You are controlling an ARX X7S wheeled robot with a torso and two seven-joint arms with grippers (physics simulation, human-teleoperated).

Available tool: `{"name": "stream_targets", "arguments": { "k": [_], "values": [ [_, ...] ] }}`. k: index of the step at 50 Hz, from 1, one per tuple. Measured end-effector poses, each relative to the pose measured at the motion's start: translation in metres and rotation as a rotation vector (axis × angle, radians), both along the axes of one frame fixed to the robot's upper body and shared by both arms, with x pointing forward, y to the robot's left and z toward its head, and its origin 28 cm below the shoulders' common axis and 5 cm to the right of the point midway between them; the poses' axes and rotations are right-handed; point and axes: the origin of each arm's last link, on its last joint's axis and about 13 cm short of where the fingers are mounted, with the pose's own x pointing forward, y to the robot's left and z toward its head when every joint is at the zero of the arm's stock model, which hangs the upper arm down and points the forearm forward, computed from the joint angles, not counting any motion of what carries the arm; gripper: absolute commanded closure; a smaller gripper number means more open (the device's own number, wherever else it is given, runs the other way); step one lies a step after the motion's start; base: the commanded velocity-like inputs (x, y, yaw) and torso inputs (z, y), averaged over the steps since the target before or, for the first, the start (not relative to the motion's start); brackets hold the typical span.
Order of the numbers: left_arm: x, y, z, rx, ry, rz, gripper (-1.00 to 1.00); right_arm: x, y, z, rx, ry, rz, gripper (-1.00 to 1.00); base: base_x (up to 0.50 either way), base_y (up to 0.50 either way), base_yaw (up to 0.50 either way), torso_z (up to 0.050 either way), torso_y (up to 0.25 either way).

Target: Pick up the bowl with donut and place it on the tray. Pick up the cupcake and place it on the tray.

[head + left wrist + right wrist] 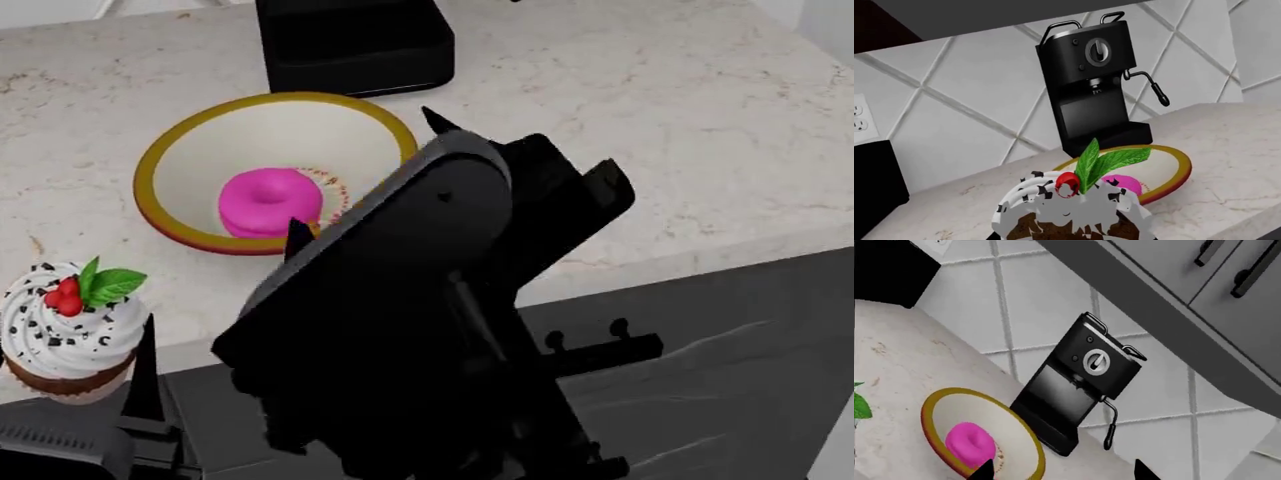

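I find only the cupcake picked up: bowl (274, 170) with donut (270, 200) sits on the bench (641, 120), no tray visible; right tool (1061, 470) open, left tool holding the cupcake.

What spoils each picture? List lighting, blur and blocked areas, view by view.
Head view: sharp, even light, but a dark arm blocks the lower middle, covering part of the bowl. Left wrist view: the cupcake fills the foreground and hides most of the donut. Right wrist view: tilted, no glare; coffee machine clear.
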Motion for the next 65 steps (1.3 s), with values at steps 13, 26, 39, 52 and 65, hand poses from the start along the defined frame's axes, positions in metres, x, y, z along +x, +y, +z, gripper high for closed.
{"name": "stream_targets", "arguments": {
  "k": [13, 26, 39, 52, 65],
  "values": [
    [-0.005, 0.006, -0.004, -0.014, -0.001, 0.015, 1.0, 0.013, 0.014, 0.017, -0.378, -0.107, -0.099, -1.0, 0.0, 0.0, 0.0, 0.0, 0.0],
    [-0.007, 0.007, -0.005, -0.016, -0.004, 0.02, 1.0, 0.026, 0.018, 0.013, -0.595, -0.112, -0.141, -1.0, 0.0, 0.0, 0.0, 0.0, 0.0],
    [-0.008, 0.008, -0.006, -0.019, -0.005, 0.023, 1.0, 0.035, 0.018, 0.018, -0.713, -0.133, -0.148, -1.0, 0.0, 0.0, 0.0, 0.0, 0.0],
    [-0.008, 0.009, -0.007, -0.021, -0.001, 0.026, 1.0, 0.056, 0.015, 0.025, -0.824, -0.133, -0.09, -1.0, 0.0, 0.0, 0.0, 0.0, 0.0],
    [-0.008, 0.009, -0.007, -0.019, -0.001, 0.03, 1.0, 0.077, 0.015, 0.016, -0.877, -0.09, 0.005, -1.0, 0.0, 0.0, 0.0, 0.0, 0.0]
  ]
}}
